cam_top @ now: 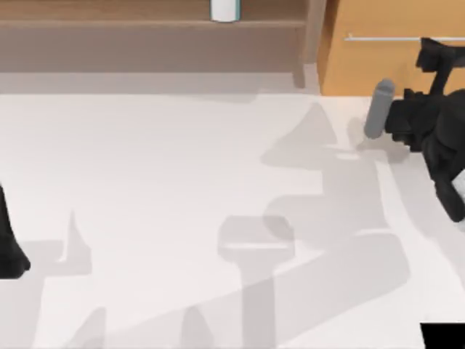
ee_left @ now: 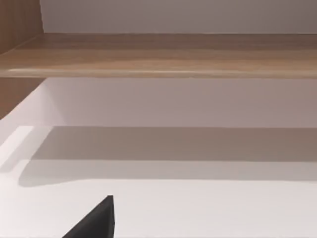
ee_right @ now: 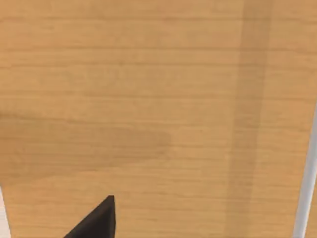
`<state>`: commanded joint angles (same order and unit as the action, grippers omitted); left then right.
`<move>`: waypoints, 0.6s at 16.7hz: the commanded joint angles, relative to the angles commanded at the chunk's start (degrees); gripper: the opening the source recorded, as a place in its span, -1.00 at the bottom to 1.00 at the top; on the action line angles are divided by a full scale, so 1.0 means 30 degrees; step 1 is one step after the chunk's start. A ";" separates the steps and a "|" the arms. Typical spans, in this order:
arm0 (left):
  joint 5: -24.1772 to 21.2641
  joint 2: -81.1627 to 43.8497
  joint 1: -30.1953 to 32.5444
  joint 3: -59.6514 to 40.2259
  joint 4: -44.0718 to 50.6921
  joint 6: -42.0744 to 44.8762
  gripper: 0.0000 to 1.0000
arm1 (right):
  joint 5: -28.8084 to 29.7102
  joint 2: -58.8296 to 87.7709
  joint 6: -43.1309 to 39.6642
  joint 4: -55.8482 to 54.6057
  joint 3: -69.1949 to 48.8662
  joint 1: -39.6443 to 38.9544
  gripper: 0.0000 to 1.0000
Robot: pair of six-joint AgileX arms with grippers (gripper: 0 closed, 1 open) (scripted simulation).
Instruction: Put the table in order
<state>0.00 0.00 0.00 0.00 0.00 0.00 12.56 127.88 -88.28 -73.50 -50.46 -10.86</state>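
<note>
Right end effector (cam_top: 429, 54) at the counter's far right corner, up against the orange-tan drawer cabinet (cam_top: 385, 65), just under its silver bar handle (cam_top: 396, 38); the grey cylinder (cam_top: 378, 109) is part of the gripper. Its wrist view faces the cabinet front at close range, handle (ee_right: 307, 173) at one side. Can't tell whether fingers are open or closed.

Left arm (cam_top: 9, 247) parked at the near left edge; its finger state is unclear too.

Counter (cam_top: 167, 189) wide and bare across the middle; plenty of room. Wooden shelf (cam_top: 145, 29) along the far edge holds a white container (cam_top: 224, 10).

Judgement: right arm nearer the drawer; the handle runs along the far edge.
</note>
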 joint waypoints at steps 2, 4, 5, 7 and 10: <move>0.0000 0.0000 0.0000 0.0000 0.0000 0.0000 1.00 | 0.0000 0.0000 0.0000 0.0000 0.0000 0.0000 1.00; 0.0000 0.0000 0.0000 0.0000 0.0000 0.0000 1.00 | -0.0007 0.0070 0.0004 0.0023 -0.0069 0.0050 1.00; 0.0000 0.0000 0.0000 0.0000 0.0000 0.0000 1.00 | 0.0101 -0.0023 0.0199 0.0064 -0.0125 -0.0115 1.00; 0.0000 0.0000 0.0000 0.0000 0.0000 0.0000 1.00 | 0.0593 -0.0305 0.1164 0.0371 -0.0316 -0.0932 1.00; 0.0000 0.0000 0.0000 0.0000 0.0000 0.0000 1.00 | 0.1779 -0.0715 0.3795 0.1427 -0.0835 -0.3038 1.00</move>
<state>0.00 0.00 0.00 0.00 0.00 0.00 17.90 125.74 -76.90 -69.22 -52.97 -19.97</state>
